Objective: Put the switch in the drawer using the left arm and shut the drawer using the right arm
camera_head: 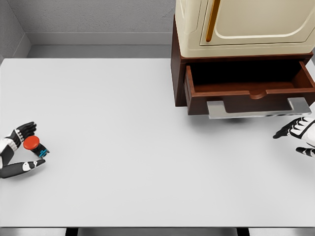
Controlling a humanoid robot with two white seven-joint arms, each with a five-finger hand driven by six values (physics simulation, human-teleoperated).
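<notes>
The switch (33, 144), a small part with a round red button and a blue-black base, lies on the white table (128, 137) at the far left. My left hand (23, 150) sits around it, fingers spread on both sides, one above and one below, not closed on it. The dark wooden drawer (251, 91) stands pulled out at the upper right, its inside empty, with a grey handle (258, 109) along its front. My right hand (298, 133) hovers at the right edge just below the handle, fingers relaxed and holding nothing.
A cream cabinet (246, 24) with an orange handle sits on top of the brown drawer unit. Grey walls stand behind the table. The table's front edge runs along the bottom of the view.
</notes>
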